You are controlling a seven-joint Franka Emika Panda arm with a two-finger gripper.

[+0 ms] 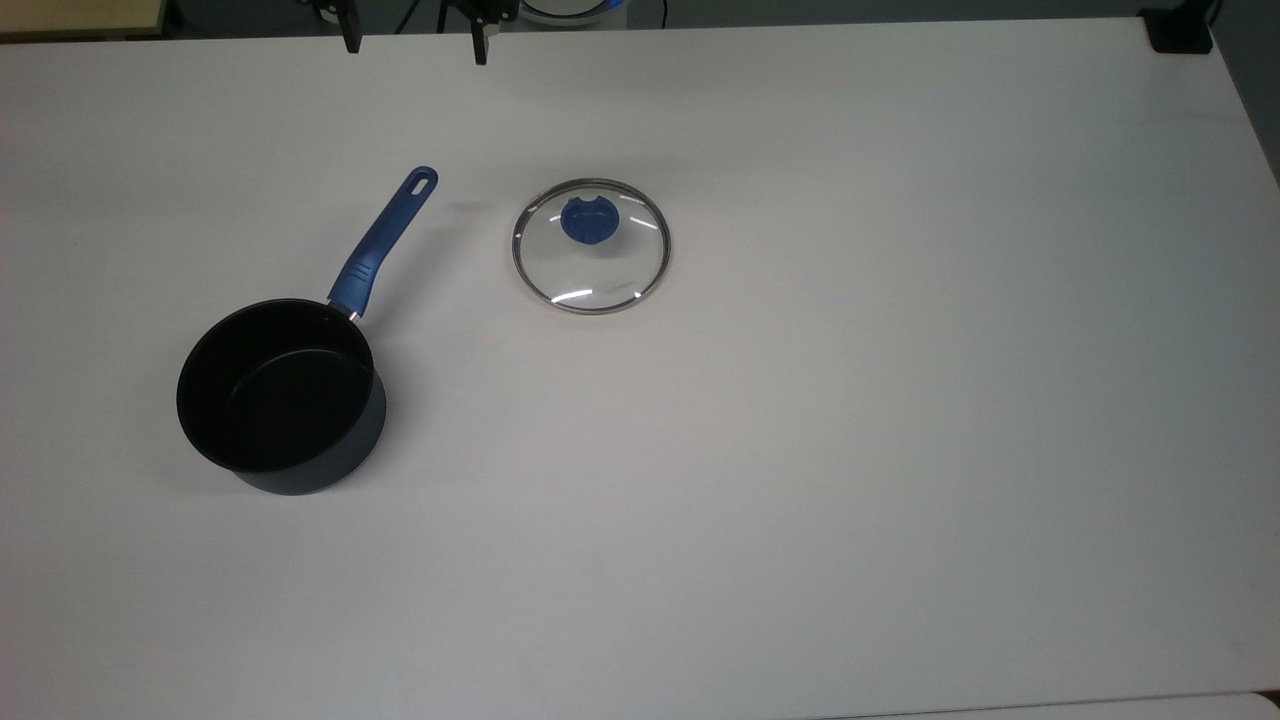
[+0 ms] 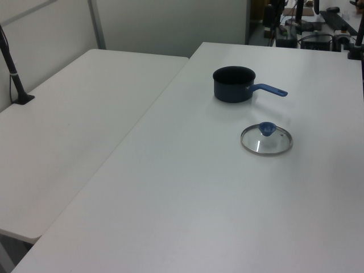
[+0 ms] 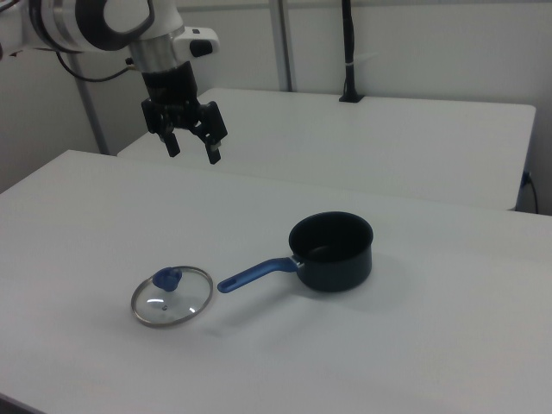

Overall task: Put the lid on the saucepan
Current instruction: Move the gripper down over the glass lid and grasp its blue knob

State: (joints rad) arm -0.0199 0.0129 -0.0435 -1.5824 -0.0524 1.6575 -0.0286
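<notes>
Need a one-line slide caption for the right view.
Open gripper hovers above the table; glass lid lies flat beside the uncovered saucepan.

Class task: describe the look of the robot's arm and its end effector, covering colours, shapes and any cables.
In the right view the arm is made of rounded white segments with grey joint rings and a thin dark cable trailing behind. Its wrist narrows to a black block carrying the end effector, which has two short black fingers set apart. No markings are readable.
</notes>
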